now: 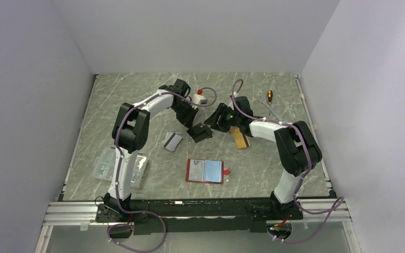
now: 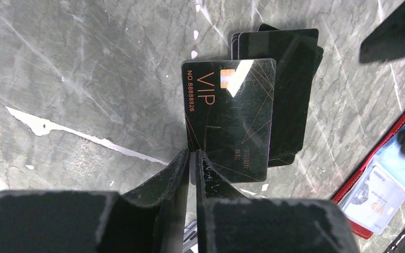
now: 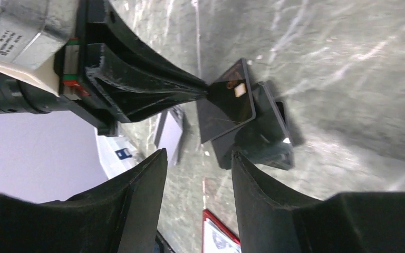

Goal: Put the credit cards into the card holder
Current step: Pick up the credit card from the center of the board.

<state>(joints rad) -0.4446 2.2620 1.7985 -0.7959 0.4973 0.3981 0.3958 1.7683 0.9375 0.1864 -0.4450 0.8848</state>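
One black VIP card pinched at its edge by left gripper over the black card stack, right gripper half-open, empty; hold firm, let go once the right gripper has taken the card.

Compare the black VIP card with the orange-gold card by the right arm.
The black VIP card is dark with orange lettering; the orange-gold card is gold. The black VIP card is pinched by the fingers of the left gripper, tilted over a stack of black cards; the orange-gold card lies on the table, ungripped. Both are outside the open card holder.
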